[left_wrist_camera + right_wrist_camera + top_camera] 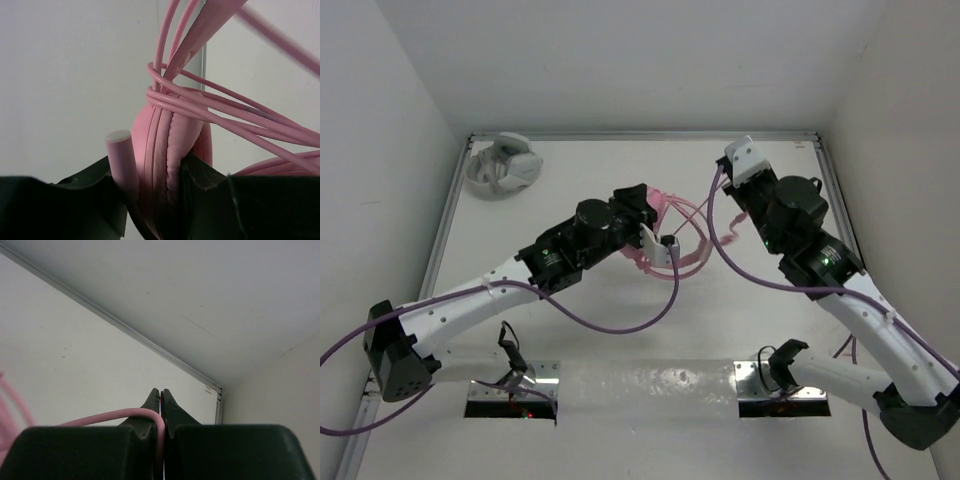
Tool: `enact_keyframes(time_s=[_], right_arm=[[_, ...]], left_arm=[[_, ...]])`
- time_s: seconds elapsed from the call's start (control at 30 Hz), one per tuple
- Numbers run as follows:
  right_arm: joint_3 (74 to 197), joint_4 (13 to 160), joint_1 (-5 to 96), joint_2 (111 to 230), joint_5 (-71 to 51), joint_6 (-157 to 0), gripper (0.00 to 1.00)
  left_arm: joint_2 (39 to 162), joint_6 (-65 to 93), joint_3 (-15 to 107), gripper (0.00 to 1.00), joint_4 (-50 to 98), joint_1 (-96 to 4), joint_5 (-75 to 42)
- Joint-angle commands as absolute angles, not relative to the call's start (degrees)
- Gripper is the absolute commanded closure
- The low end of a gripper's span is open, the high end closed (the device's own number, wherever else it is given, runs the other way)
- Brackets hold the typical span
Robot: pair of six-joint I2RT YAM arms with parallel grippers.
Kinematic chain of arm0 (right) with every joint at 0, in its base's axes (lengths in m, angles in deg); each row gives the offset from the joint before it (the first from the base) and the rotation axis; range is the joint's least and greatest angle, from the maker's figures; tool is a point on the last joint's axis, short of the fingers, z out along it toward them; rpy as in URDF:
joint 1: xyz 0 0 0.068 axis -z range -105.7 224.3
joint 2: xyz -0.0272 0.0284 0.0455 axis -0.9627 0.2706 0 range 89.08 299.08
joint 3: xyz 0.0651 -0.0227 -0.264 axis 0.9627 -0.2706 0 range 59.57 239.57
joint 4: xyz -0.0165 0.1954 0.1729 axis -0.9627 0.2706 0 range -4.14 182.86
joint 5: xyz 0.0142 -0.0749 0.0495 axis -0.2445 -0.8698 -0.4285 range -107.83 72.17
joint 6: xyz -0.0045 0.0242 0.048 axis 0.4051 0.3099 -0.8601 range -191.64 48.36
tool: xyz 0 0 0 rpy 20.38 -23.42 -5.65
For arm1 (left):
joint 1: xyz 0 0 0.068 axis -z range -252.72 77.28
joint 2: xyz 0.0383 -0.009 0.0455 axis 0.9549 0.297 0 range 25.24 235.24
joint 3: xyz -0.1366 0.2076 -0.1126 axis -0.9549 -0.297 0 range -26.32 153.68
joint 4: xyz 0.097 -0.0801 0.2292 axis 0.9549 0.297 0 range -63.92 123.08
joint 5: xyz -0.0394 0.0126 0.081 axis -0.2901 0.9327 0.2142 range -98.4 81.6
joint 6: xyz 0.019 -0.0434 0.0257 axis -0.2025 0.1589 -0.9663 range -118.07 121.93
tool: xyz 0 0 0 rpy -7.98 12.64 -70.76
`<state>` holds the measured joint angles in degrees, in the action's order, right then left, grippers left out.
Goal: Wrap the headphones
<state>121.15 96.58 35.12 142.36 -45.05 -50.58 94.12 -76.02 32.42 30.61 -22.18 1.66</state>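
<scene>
Headphones: the pink headphones (665, 238) are near the middle of the white surface (580, 330), at the tip of the left arm; they are lifted off it.
Left hand: the left hand (160, 200) is clamped on a padded pink earcup (167, 150), with one dark finger (85, 200) on each side of it.
Cable: several turns of the thin pink cable (200, 107) cross the top of the earcup below the headband (210, 20), and more strands run off to the right.
Stub: a pale pink cylindrical stub (121, 160) stands upright just beside the earcup, against the near finger.
Right hand: the right hand (161, 395) is pinched tight on one strand of the cable, near the far right corner.
Other item: grey-white headphones (503, 165) lie in the far left corner, well apart.
</scene>
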Motion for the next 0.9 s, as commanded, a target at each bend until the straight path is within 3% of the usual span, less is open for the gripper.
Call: enact_keyframes(time_s=[0.0,0.43,0.6,0.77,0.87], right_arm=[[129.26,87.53,42.03,144.88,-44.21,-48.17,1.0],[144.47,89.2,56.36,160.79,-28.65,-59.49,1.0],[139.65,87.01,63.3,163.43,-14.69,-67.33,1.0],[131.85,85.96,63.31,167.47,5.69,-71.18,0.97],[123.86,74.29,62.35,169.32,14.24,-80.85,0.93]], left_arm=[[92.39,-78.32,30.46,1.0,37.14,-18.76,-0.84],[90.98,-72.7,33.36,1.0,42.25,-15.94,-11.04],[93.78,-57.69,48.8,1.0,46.2,-16.21,-12.79],[96.16,-46.0,66.29,1.0,50.15,-16.21,-14.56],[98.44,-43.6,73.05,1.0,48.94,-16.21,-10.45]])
